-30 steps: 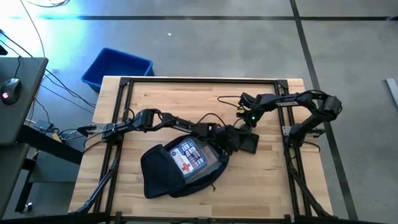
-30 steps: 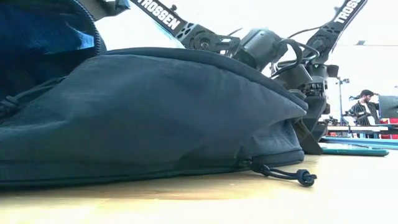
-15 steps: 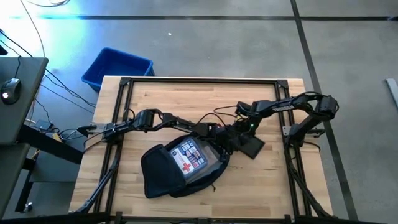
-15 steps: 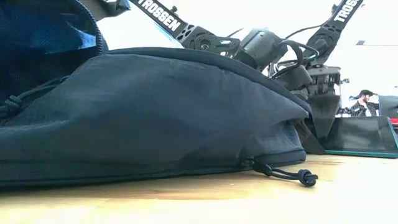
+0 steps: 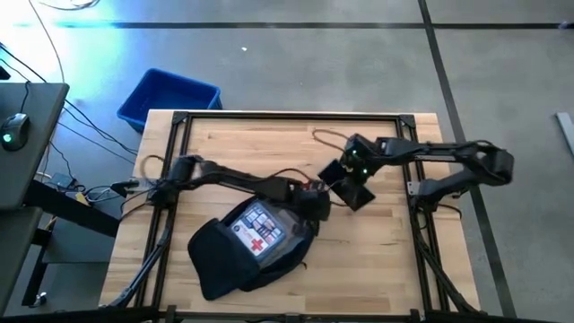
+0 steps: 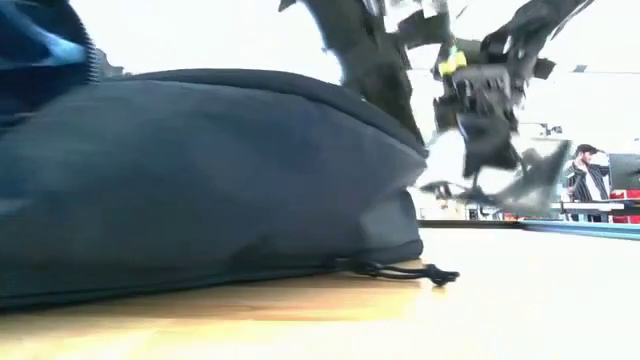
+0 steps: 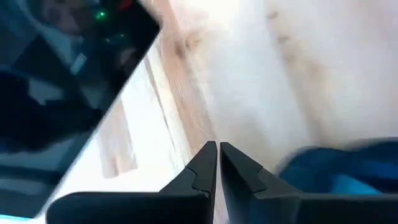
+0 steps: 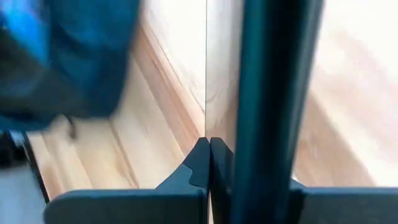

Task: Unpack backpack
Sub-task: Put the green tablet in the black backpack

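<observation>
The dark navy backpack (image 5: 235,262) lies open on the table (image 5: 395,260), and a white pack with a red cross (image 5: 256,231) shows in its opening. My left gripper (image 5: 316,203) is shut above the backpack's right end; in the left wrist view nothing shows between its fingertips (image 7: 217,152). My right gripper (image 5: 346,178) is shut on a flat black tablet (image 5: 356,190). The tablet hangs tilted in the air to the right of the backpack (image 6: 200,180). My right gripper holds the tablet from above, slanting down, and the tablet hangs tilted below it (image 6: 505,170), clear of the table. In the right wrist view the tablet stands edge-on (image 8: 273,93) beside the fingers and hides the place of contact. Whether my left gripper touches the backpack, I cannot tell.
A blue bin (image 5: 170,97) stands on the floor past the table's far left corner. The backpack's zipper cord (image 6: 400,271) trails onto the wood. A person (image 6: 583,170) sits in the room beyond. Bare wood lies along the far edge and on the right.
My right gripper has shut on the tablet, which lay flat on the table, and has raised it, tipped and turned, clear of the wood. My left gripper has risen. The backpack has slid toward the table's left and near edges and turned a little.
</observation>
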Robot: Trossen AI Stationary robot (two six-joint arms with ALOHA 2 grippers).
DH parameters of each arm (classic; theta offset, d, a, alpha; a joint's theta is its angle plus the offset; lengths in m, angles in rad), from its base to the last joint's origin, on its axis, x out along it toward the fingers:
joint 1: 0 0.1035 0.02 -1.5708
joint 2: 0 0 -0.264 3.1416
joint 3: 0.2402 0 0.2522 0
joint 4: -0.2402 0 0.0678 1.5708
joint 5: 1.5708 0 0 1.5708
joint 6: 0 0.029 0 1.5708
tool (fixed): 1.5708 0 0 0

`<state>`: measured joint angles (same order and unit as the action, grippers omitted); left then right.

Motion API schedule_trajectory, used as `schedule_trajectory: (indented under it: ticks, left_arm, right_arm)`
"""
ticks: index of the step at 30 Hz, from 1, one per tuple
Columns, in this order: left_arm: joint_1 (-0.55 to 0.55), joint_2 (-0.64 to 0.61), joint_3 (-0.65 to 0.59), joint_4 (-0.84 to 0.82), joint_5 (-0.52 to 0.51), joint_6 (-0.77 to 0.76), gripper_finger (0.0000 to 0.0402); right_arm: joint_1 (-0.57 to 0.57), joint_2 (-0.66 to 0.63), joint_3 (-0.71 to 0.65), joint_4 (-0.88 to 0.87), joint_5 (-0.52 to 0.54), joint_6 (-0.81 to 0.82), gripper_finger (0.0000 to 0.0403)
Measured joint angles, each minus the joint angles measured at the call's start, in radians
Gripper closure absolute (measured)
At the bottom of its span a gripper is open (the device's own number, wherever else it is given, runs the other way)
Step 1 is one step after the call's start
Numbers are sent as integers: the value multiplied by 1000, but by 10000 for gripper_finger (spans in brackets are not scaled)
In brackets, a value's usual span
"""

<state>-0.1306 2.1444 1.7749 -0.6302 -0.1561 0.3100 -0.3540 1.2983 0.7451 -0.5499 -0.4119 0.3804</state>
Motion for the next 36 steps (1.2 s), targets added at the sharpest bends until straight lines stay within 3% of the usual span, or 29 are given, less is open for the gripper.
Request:
schedule_trajectory:
  ticks: [4,7,11,15,19,22,25,31,36]
  left_arm:
    - [-32,-145,-98,-33,-85,-55,401]
    - [-70,-290,-177,-48,-220,-132,401]
    - [-162,-482,-277,-159,-421,-310,401]
    - [-268,-644,-378,-255,-528,-556,401]
    - [-378,-741,-498,-318,-502,-762,401]
    - [-469,-770,-580,-353,-428,-934,401]
    - [-567,-765,-646,-379,-318,-1119,401]
    - [-771,-727,-716,-391,-171,-1462,401]
    - [-867,-685,-768,-374,-191,-1663,402]
  right_arm:
    - [94,-76,18,168,75,119,397]
    - [185,-69,18,359,112,198,398]
    - [304,16,44,620,162,239,398]
    - [369,161,184,625,218,186,398]
    - [374,347,396,424,225,117,398]
    - [368,464,547,230,218,56,398]
    - [367,555,650,130,146,27,398]
    - [372,666,717,53,-6,35,398]
    - [348,718,718,54,-79,89,398]
